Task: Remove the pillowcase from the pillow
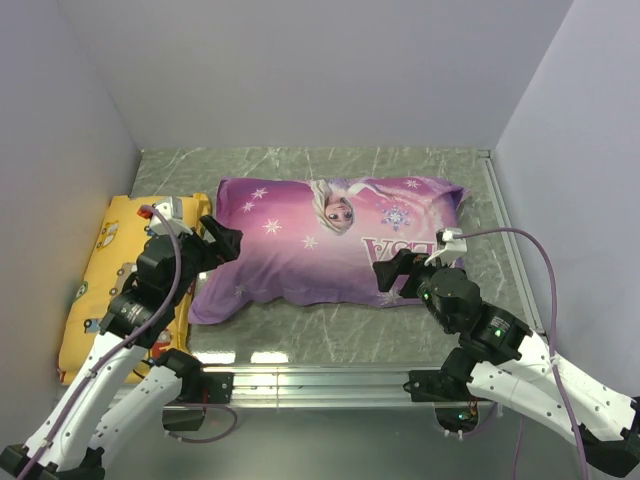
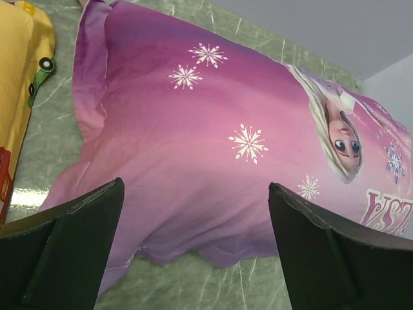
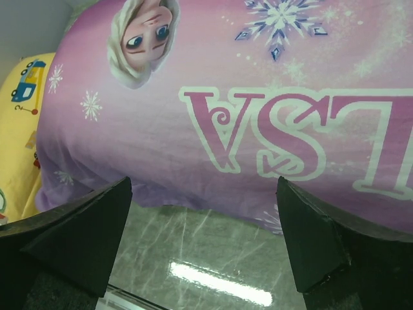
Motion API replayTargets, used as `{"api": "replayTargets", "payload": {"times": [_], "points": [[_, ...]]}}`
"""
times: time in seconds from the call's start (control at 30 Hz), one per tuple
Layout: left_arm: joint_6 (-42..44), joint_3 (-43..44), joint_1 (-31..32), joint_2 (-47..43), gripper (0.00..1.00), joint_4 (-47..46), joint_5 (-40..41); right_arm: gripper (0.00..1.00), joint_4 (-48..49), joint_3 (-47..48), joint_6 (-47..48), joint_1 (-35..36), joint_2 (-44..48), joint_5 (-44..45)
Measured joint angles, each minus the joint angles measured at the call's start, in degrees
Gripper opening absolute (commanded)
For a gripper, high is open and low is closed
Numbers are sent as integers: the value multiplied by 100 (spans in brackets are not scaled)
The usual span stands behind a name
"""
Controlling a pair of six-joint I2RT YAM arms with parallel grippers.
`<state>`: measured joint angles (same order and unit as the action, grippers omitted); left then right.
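Left claw (image 1: 222, 238): fingers spread wide, nothing between them, hanging clear of the fabric. Right claw (image 1: 395, 272): also spread wide and empty.

Pillowcase (image 1: 330, 250): lies flat on the worktop (image 1: 330, 340), stuffed full, stretching between the two claws. Its floppy end lies just ahead of and below the left claw, its lettered end just ahead of the right claw. The pillow is not visible and is presumably all inside. Yellow cushion (image 1: 110, 280): on the outer side of the left claw, close to the case's end.

Risks, as judged:
- A deep pinch could take pillow and case together, so a pull would drag the whole bundle rather than strip it.
- The worktop looks glossy. With nothing pinning the pillow, it may slide along with the case.
- I cannot tell which end is open. The flat loose border ahead of the left claw suggests that end, and pulling from the closed end would achieve nothing.
- A shallow pinch on thin fabric may slip off.
- The left claw could snag the yellow cushion.

Writing: large white-outlined lettering (image 3: 290, 129) under the right claw, upside down to the cameras, reads "ELSA". The first letter is cut off in the wrist view. The print also shows a princess face (image 3: 142, 35) and snowflakes. No brand tag or label is visible.
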<state>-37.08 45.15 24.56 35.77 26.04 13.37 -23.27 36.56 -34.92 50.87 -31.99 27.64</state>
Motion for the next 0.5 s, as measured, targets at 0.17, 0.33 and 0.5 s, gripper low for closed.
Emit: {"api": "replayTargets", "payload": {"times": [0.17,0.33,0.5], "points": [[-57,94,0,254,99,136,133,100,-39,-2,109,0,-50,142],[-271,-105,0,297,99,72,42,99,-68,-2,177,0,-369,490],[-479,-455,2,269,99,-107,-153,100,-286,-33,70,-2,-767,1064]]}}
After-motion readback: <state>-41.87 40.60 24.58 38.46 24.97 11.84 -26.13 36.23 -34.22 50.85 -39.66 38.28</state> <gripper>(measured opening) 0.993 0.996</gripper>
